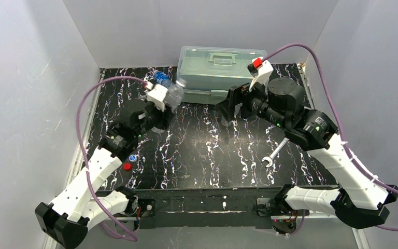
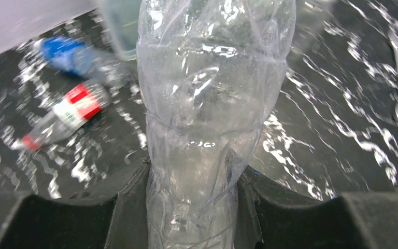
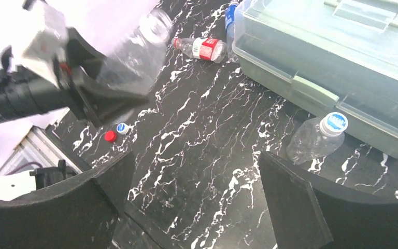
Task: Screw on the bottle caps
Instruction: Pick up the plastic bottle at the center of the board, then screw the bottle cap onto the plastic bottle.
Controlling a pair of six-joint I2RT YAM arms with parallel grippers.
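Note:
My left gripper is shut on a plain clear bottle and holds it above the table; this shows in the top view and the right wrist view. A red-label bottle and a blue-label bottle lie behind it. A loose red cap and a blue-and-white cap lie by the left arm. My right gripper is open and empty over bare table. Right of it stands a clear bottle with a blue-and-white cap on its neck.
A large translucent lidded box stands at the back centre, just behind the capped bottle. A silver wrench lies on the table under the right arm. The black marbled table has white walls on three sides.

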